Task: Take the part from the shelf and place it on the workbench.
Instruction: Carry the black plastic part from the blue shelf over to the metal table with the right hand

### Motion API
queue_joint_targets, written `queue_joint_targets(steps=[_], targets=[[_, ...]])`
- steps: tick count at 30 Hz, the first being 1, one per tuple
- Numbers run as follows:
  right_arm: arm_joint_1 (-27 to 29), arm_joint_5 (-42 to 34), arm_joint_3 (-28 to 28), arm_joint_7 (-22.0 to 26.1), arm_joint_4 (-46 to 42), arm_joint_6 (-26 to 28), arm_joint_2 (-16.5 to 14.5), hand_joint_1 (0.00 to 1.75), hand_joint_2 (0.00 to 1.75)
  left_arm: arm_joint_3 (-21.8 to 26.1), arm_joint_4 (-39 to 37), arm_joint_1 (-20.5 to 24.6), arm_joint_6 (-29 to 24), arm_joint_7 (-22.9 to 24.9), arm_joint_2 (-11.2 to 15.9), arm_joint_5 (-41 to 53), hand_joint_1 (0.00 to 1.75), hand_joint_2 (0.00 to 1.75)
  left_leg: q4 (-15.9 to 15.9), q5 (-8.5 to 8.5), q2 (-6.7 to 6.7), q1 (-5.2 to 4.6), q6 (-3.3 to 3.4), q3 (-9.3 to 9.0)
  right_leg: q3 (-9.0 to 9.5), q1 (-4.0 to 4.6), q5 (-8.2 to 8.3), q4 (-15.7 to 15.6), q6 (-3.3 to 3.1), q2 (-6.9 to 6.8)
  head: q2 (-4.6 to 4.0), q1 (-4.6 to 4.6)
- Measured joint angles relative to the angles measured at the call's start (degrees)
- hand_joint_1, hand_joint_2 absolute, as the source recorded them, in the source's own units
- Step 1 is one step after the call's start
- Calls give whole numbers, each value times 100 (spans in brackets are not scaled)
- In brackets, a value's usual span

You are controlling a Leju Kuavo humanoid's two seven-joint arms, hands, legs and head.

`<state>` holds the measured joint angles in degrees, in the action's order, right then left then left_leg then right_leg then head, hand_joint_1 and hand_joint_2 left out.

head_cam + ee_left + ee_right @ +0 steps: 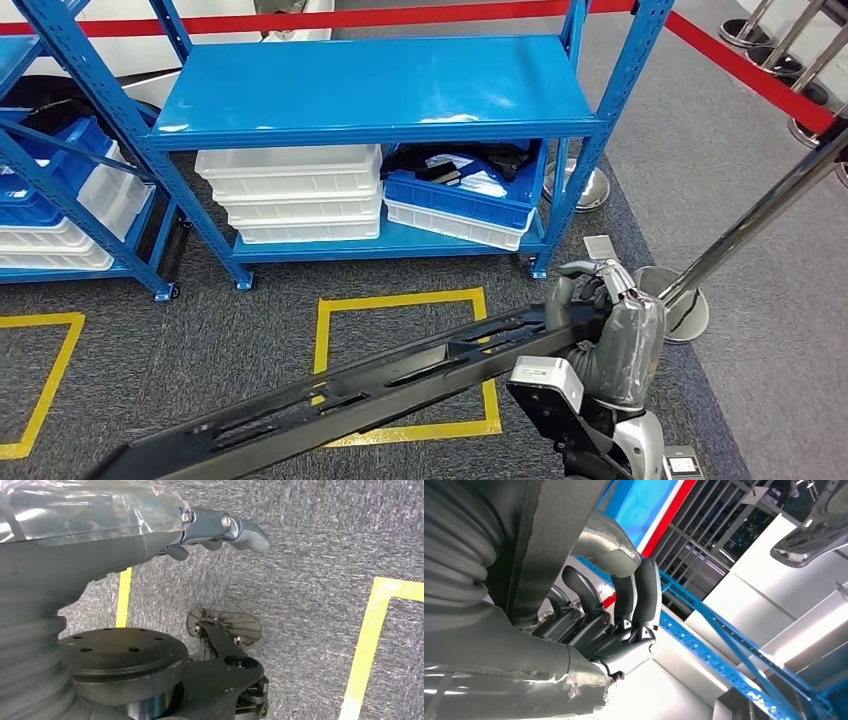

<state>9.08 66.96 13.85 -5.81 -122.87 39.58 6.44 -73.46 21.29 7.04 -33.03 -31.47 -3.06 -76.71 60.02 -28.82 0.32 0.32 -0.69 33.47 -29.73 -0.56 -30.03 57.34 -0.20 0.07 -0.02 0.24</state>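
Note:
A long black part [380,385] with slotted openings stretches slantwise above the carpet in the head view, from the lower left corner up to my right hand [610,320]. That hand grips the part's right end, fingers wrapped over its edge. In the right wrist view the dark fingers [634,600] curl around the part [554,540], a black bar. My left hand [220,527] hangs over the grey carpet with its fingers stretched out and nothing in it. The blue shelf [380,90] stands ahead, its top board bare.
On the lower shelf sit stacked white bins [295,190] and a blue bin [460,195] with dark items. A yellow floor square [400,300] lies before the shelf. A stanchion pole [760,215] and red barrier tape [740,70] stand at the right. A second rack [60,190] is left.

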Motion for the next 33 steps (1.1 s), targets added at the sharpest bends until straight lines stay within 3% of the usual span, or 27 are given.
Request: queue_joint_targets(steps=[2, 4, 5, 6, 7, 9, 11, 14, 15, 17, 19, 20, 21, 22, 24, 26, 30, 31, 33], targets=[[1, -5, -2, -19, -15, 0, -3, 175, 175, 0, -7, 1, 0, 0, 0, -1, 0, 175, 504, -363, -7, 15, -62, 187, -46, -16, 54, -18, -59, -33, 0, -45], [3, -12, -3, -35, -21, 0, -4, 175, 175, 0, -17, -3, 0, 0, 0, -3, 0, 175, 1215, -724, -5, 24, -103, 451, -116, -10, 75, 10, -85, -56, 0, -77], [5, -13, -3, -39, -21, 0, -4, 175, 175, 0, -22, -5, 0, -1, 0, -3, 0, 175, 1414, -781, -5, 26, -112, 503, -149, -8, 82, 29, -89, -66, 0, -79], [7, -13, -3, -42, -21, 0, -4, 175, 175, 0, -27, -8, -1, -2, 0, -3, 0, 175, 1415, -738, -4, 27, -115, 457, -174, -7, 86, 49, -87, -73, 0, -80], [9, -13, -3, -48, -21, 0, -4, 175, 175, 0, -29, -8, -2, -3, 0, -3, 0, 175, 1188, -602, -3, 29, -109, 301, -190, -7, 89, 67, -83, -80, 0, -81], [10, -10, -4, -62, -22, 0, -4, 175, 175, 0, -32, -5, -7, -7, -1, -2, 0, 175, 428, -294, 8, 31, -77, -131, -207, 2, 87, 106, -59, -89, 0, -86], [9, 3, -11, -75, -25, 0, -4, 175, 175, 0, -34, 6, -10, -10, -4, -2, 0, 175, -50, -180, 12, 21, -22, -341, -243, 21, 92, 151, -8, -94, 0, -85], [9, 26, -23, -91, -33, 0, -5, 175, 175, 0, -37, -6, -14, -11, -9, -5, 0, 175, -138, -151, 8, 9, 89, -315, -285, 14, 107, 178, 92, -95, 0, -73], [9, 32, -26, -95, -36, 1, -5, 175, 175, 0, -38, -10, -16, -11, -11, -5, 0, 175, -156, -125, 9, 15, 133, -308, -311, 8, 44, 241, 123, -87, 0, -66], [11, 42, -31, -102, -39, 1, -5, 175, 175, 0, -39, -4, -20, -11, -15, -5, 0, 175, -185, -80, 12, 32, 202, -285, -486, -8, -266, 669, 176, -62, 0, -31], [16, 46, -32, -110, -40, 0, -4, 175, 175, 0, -40, -5, -23, -10, -17, -8, 0, 175, -182, -62, 10, 25, 228, -249, -791, -17, -631, 1395, 209, -51, 0, -2], [19, 46, -32, -116, -39, 0, -4, 175, 175, 0, -41, -9, -25, -9, -17, -10, 0, 175, -178, -57, 9, 21, 232, -236, -895, -20, -712, 1658, 217, -48, 0, 2], [21, 44, -32, -121, -39, 0, -4, 175, 175, 0, -42, -11, -27, -7, -17, -12, 0, 175, -173, -54, 3, 18, 234, -229, -910, -22, -681, 1732, 218, -46, 0, 3], [21, 42, -32, -127, -38, 0, -4, 175, 175, 0, -43, -12, -30, -6, -17, -14, 0, 175, -167, -53, -7, 18, 233, -228, -814, -22, -541, 1572, 209, -42, 0, 5], [19, 34, -32, -139, -39, 0, -4, 175, 175, 1, -44, -6, -39, -4, -19, -16, 0, 175, -156, -57, -34, 15, 217, -233, -427, -22, -155, 820, 172, 1, 0, 16], [16, 26, -32, -150, -40, 0, -4, 175, 175, 1, -44, 4, -51, -3, -20, -18, 0, 175, -135, -51, -62, 0, 167, -204, -173, -7, 14, 241, 132, 55, 0, 23], [17, 19, -32, -165, -40, 0, -1, 175, 175, 1, -45, 6, -64, 15, -19, -18, 0, 175, -68, -76, -80, 5, 34, -135, -172, -5, 47, 88, 28, 31, 0, 6], [16, 16, -32, -167, -40, 0, 1, 175, 175, 1, -45, 8, -66, 22, -19, -17, 0, 175, 70, -178, -77, 7, 1, -81, -169, -17, 65, 64, -11, 10, 0, -15], [17, 7, -33, -172, -40, 0, 1, 175, 175, 1, -44, 10, -70, 36, -20, -16, 0, 175, 666, -522, -68, 15, -52, 172, -169, -21, 82, 42, -59, -34, 0, -62]])
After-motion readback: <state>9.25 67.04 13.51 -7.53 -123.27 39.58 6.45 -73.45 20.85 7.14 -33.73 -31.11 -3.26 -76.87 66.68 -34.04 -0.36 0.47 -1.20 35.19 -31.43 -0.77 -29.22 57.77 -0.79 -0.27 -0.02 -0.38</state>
